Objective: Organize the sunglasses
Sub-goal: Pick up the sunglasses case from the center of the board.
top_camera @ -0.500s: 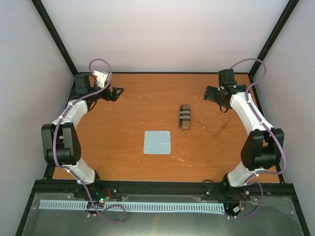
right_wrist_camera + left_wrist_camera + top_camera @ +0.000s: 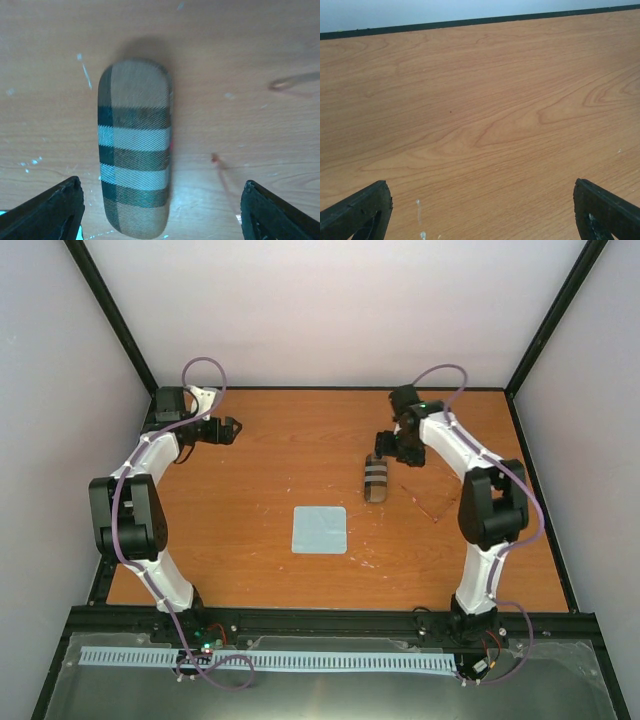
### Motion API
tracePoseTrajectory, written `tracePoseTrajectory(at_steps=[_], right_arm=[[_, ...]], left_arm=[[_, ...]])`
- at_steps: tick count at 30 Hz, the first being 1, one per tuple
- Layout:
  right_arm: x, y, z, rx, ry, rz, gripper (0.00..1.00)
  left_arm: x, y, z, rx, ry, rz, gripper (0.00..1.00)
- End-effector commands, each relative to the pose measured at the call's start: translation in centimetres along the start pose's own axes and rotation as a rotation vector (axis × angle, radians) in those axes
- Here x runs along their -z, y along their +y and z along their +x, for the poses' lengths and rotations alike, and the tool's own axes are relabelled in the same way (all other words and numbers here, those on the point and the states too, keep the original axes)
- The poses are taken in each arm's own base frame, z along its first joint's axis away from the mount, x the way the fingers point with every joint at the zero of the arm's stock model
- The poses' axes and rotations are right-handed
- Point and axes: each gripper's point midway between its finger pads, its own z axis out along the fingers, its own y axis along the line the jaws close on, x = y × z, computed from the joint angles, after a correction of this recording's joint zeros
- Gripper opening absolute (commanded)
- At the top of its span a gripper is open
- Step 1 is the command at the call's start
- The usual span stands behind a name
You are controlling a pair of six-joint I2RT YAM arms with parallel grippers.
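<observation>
The sunglasses [image 2: 425, 505] lie flat on the table right of the brown striped case [image 2: 376, 480]; they are thin and nearly see-through. In the right wrist view only two slim pinkish arm ends [image 2: 216, 160] show, right of the case [image 2: 135, 150]. My right gripper [image 2: 385, 447] hovers over the case's far end, open and empty [image 2: 161, 185], its jaws spread wider than the case. My left gripper [image 2: 232, 428] is open and empty at the far left, over bare wood [image 2: 480, 187].
A pale blue square cloth [image 2: 320, 530] lies mid-table, left of and nearer than the case. A black frame rail runs along the table's far edge [image 2: 470, 22], with walls close on three sides.
My right arm has swung left, from beyond the sunglasses to over the case's far end. My left gripper has drawn back slightly to the left.
</observation>
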Motion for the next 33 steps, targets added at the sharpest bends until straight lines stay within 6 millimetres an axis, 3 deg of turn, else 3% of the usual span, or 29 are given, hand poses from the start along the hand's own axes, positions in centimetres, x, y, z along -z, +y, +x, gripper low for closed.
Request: tracePoseTrajectory(at_steps=[1,18,33], right_arm=[[-1.7,1.0,2.6,0.016,0.128,0.060,0.83],[-5.6,3.4,4.6,0.128,0.246,0.227,0.89],[-7.0,2.0,5.0,0.133,0.276,0.319,0.80]], left_arm=[[1.0,0.9,-0.6,-0.018,0.004,-0.067,0.98],[0.4,1.5,0.2,-0.031,0.028,-0.088,0.99],[0.0,1.5,0.7,-0.029,0.038,-0.081,0.99]])
